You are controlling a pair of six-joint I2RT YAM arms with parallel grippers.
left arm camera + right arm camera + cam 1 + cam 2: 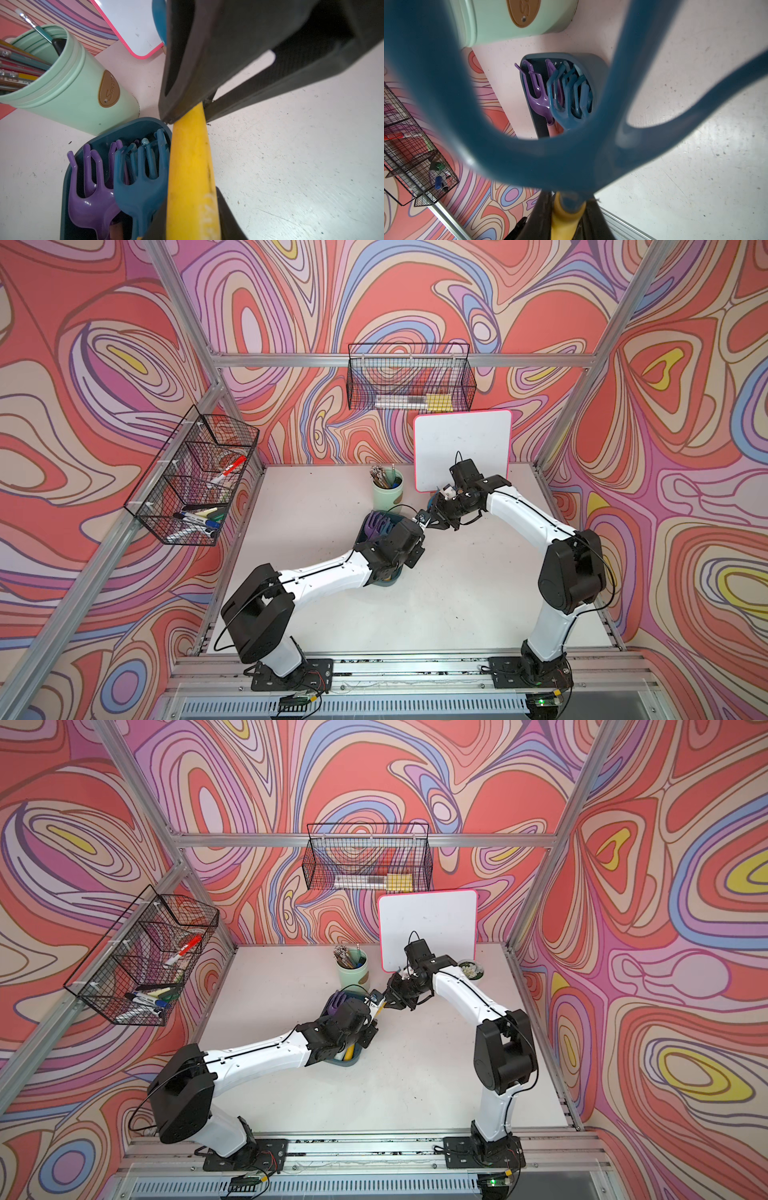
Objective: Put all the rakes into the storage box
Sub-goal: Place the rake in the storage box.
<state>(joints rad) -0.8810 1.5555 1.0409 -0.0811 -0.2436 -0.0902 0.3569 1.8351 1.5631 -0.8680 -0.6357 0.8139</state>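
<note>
White table, scuffed. Green cup of pencils, upright near the back. Pink-edged whiteboard, leaning at the back wall. Side basket, wire, holding markers. Back basket, wire. Small bowl beside the whiteboard.

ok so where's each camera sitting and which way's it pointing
Top views: high over the arms' bases, tilted down toward the back wall; table, left arm and right arm show in both top views.
Left wrist: on the left arm, looking along the left claw and the handle of the rake to the right claw; box and cup also show.
Right wrist: on the right arm, looking past its own fingers through the rake's head.
Shared: both wrist views show box, cup, stored rakes.
</note>
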